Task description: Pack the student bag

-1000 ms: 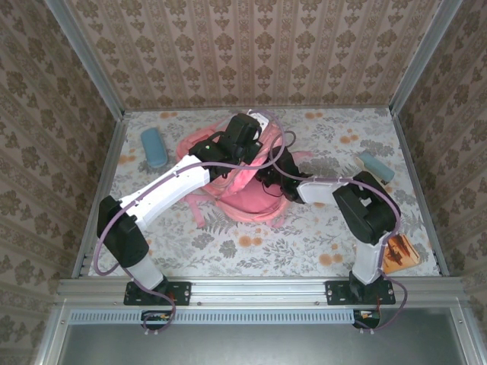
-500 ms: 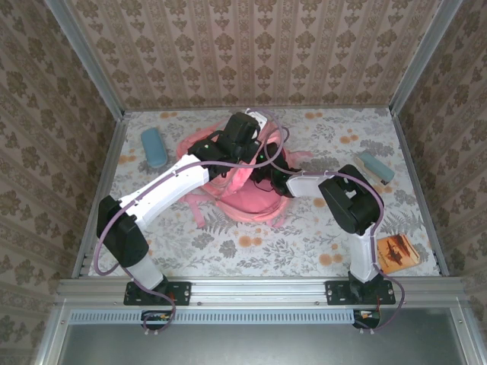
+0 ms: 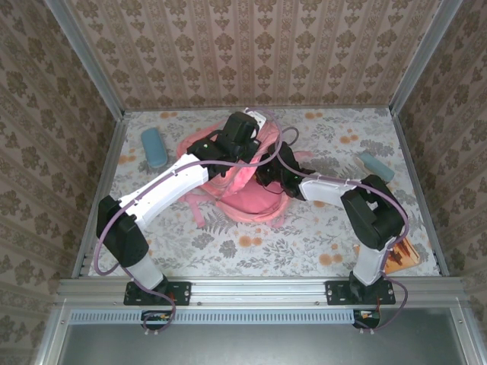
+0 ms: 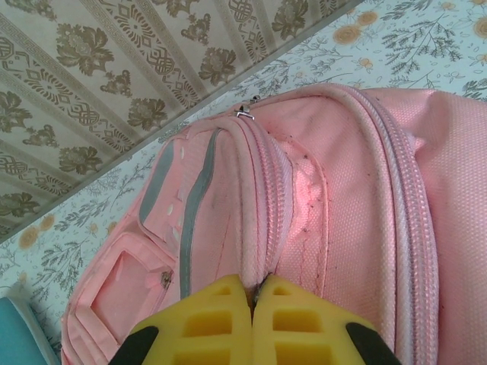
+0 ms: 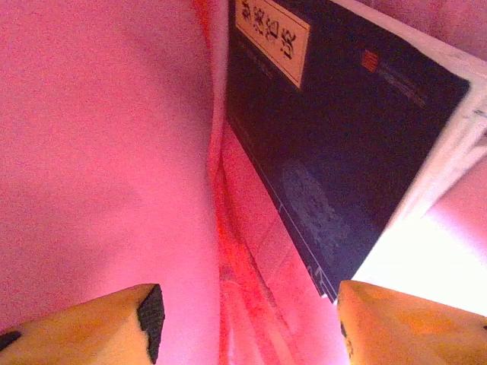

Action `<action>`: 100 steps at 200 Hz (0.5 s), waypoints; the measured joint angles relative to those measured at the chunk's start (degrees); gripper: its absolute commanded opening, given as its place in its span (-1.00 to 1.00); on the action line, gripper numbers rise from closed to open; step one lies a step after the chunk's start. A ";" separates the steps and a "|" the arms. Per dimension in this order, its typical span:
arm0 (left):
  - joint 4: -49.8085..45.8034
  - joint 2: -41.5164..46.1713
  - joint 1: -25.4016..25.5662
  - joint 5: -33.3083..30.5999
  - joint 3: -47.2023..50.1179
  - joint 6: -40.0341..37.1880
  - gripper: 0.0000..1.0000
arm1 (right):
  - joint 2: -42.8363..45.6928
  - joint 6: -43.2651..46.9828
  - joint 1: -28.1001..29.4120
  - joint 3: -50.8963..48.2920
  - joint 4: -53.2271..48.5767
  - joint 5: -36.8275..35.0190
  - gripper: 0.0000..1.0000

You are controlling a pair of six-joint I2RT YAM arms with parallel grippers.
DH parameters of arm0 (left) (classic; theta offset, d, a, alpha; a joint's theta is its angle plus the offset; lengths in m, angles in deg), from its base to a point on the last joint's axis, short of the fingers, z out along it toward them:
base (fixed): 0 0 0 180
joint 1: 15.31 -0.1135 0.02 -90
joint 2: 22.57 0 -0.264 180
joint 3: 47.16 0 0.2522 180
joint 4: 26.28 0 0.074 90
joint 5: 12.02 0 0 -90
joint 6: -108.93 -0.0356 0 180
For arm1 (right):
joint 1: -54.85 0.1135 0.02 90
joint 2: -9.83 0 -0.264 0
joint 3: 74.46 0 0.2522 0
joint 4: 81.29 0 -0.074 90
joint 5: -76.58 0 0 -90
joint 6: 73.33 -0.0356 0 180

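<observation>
- Far left on the floral cloth [image 3: 304, 236] I see a blue case [image 3: 154, 147], oblong with rounded ends, lying well apart from everything else.
- My left gripper [image 4: 253, 293] has its yellow fingers pressed together, pinching a raised ridge of pink fabric beside the zip.
- The student bag [image 3: 247, 199] lies mid-table, toward the back half. The arms cover much of it, but its long axis looks diagonal, far-left to near-right, with loose straps trailing off its near-left side.
- In the left wrist view the bag's front pockets face the patterned back wall. The fabric is a coarse woven pink, soft and puckered, crossed by a grey stripe [image 4: 195, 201], and a small metal zip pull [image 4: 244, 114] sits at the top of the ridge.
- My right gripper [image 5: 243, 319] has its fingers spread wide apart, gripping nothing, with smooth pink lining all around it.
- Ahead of it leans a dark book [image 5: 342, 144], flat and rectangular. Its pale label [image 5: 272, 29] carries writing I cannot read.
- Further right on the cloth lies a teal case [image 3: 377, 166].
- At the near right corner is an orange book [image 3: 405, 253], partly hidden by the right arm.
</observation>
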 measured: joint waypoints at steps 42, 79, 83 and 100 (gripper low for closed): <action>-0.26 0.00 -0.24 0.39 0.02 0.46 -0.97 | 6.14 1.27 -0.39 -6.08 -2.25 2.54 -0.43; 1.01 0.42 -1.20 2.10 2.23 1.46 -0.97 | 21.29 5.35 -0.96 -13.42 -9.70 1.20 -0.62; 1.11 0.42 -1.36 2.36 2.51 1.60 -0.97 | 23.37 6.38 -1.31 -13.88 -10.97 0.50 -0.62; 1.88 0.44 -1.88 3.41 3.85 2.29 -0.97 | 30.56 9.38 -2.89 -14.95 -16.09 -2.99 -0.59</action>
